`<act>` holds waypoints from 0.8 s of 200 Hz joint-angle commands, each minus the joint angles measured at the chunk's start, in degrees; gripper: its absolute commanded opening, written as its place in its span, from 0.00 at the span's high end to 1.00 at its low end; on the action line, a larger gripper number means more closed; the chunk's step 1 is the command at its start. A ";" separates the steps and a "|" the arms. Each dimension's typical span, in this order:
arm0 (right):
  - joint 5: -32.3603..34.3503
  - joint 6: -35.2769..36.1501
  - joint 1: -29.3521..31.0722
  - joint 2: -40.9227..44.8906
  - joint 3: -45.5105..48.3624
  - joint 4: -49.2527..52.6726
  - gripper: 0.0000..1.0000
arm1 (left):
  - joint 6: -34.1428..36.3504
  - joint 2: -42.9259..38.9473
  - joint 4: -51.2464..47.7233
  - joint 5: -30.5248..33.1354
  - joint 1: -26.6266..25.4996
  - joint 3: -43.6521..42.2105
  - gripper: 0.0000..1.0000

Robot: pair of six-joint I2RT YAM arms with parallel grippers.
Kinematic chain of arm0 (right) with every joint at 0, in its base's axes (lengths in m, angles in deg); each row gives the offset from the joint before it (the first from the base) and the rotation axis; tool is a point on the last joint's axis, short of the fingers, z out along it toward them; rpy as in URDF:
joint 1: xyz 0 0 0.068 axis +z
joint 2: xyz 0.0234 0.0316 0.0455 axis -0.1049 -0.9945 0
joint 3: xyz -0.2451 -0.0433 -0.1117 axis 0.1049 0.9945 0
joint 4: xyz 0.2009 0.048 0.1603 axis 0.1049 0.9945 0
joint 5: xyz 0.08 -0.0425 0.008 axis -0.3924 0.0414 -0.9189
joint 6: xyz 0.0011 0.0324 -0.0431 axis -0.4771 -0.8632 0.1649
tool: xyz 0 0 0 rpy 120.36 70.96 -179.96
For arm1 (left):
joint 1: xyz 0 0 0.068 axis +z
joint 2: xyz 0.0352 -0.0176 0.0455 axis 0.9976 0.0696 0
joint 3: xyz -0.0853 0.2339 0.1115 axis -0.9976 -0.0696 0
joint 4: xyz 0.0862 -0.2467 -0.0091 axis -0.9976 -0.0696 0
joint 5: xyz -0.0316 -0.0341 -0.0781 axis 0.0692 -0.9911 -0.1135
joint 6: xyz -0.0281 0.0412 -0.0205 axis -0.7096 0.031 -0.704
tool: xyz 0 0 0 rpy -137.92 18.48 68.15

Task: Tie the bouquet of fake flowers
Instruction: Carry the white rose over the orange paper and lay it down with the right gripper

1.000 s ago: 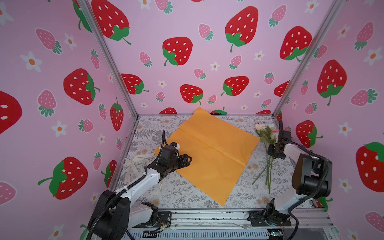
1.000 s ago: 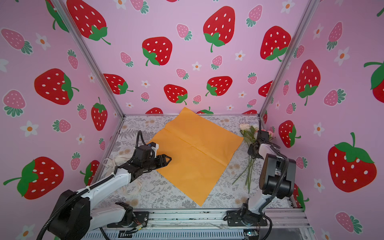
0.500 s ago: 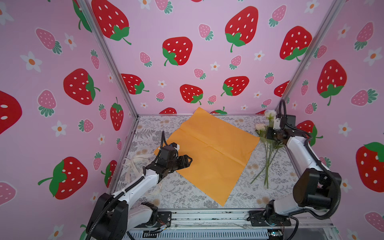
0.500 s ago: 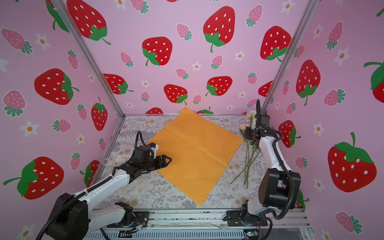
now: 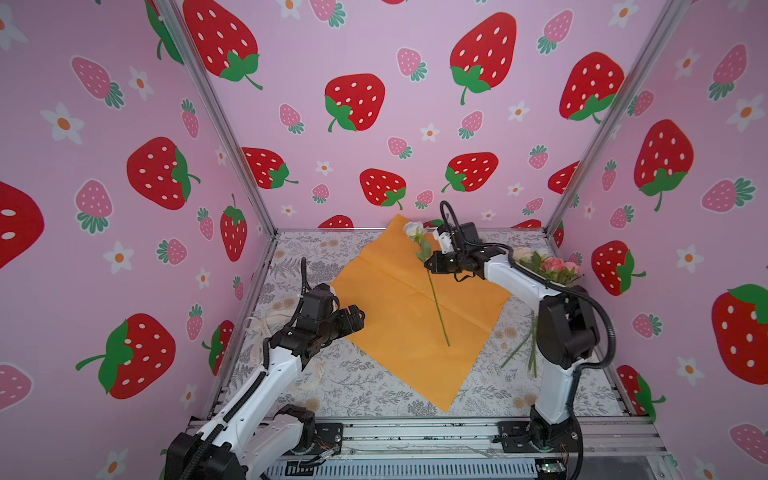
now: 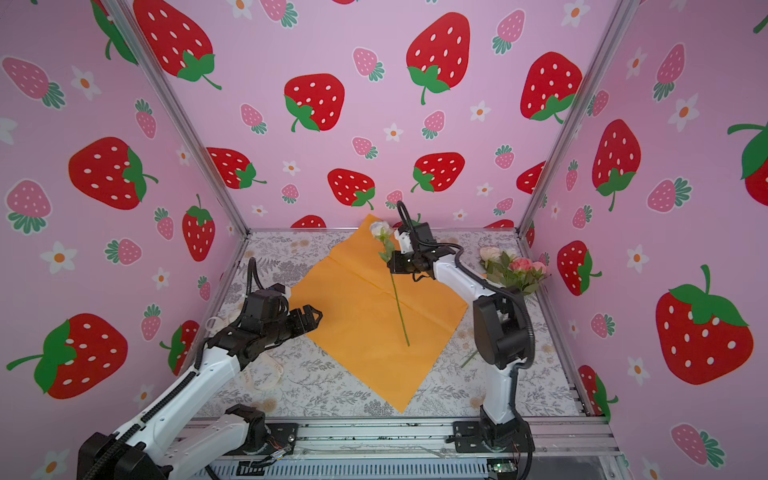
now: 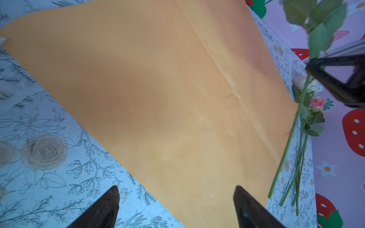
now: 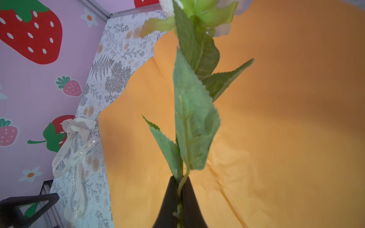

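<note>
The bouquet of fake flowers lies in separate parts. Its orange wrapping paper is spread flat on the floor. My right gripper is shut on the thin green stem of one white rose and holds it above the paper, stem end hanging down toward it. The other white and pink roses lie by the right wall. At the paper's left corner my left gripper is open, with nothing between its fingers.
A cream ribbon lies crumpled on the patterned floor by the left wall, behind the left arm. Strawberry-print walls close in three sides. A metal rail runs along the front edge.
The right gripper has lifted one white rose from the pile at the right wall and carried it left over the orange paper. The left gripper's jaws have opened wider.
</note>
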State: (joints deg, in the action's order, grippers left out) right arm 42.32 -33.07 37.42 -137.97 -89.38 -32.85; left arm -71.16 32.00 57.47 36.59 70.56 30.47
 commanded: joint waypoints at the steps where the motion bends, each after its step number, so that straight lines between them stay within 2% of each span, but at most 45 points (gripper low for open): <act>1: -3.44 -8.82 2.24 -6.00 -5.06 -6.70 0.97 | 1.46 -0.69 -7.97 1.58 2.34 4.41 0.08; 30: -3.31 -11.35 4.11 -14.15 -12.91 -3.72 0.97 | -0.94 -2.55 -6.92 -2.42 3.10 2.53 0.09; 63: -2.06 -16.29 4.24 -17.76 -13.34 -6.03 0.95 | -3.52 -6.49 -2.60 -6.29 3.10 -1.58 0.09; 97: -1.48 -15.01 4.55 -22.06 -17.30 -1.97 0.93 | -4.26 -7.95 -2.08 -7.02 3.14 -2.07 0.09; 135: 3.02 -15.27 5.01 -23.26 -15.98 -2.43 0.87 | -4.53 -7.86 -1.91 -7.35 3.15 -2.22 0.09; 160: 3.00 -16.19 5.16 -24.25 -17.43 -3.43 0.84 | -4.88 -7.88 -1.31 -7.42 3.14 -2.42 0.09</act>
State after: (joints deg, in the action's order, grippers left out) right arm 43.39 -47.60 42.14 -160.57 -104.99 -36.20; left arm -75.05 24.55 55.13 29.73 73.43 28.46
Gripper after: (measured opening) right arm 0.151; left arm 0.913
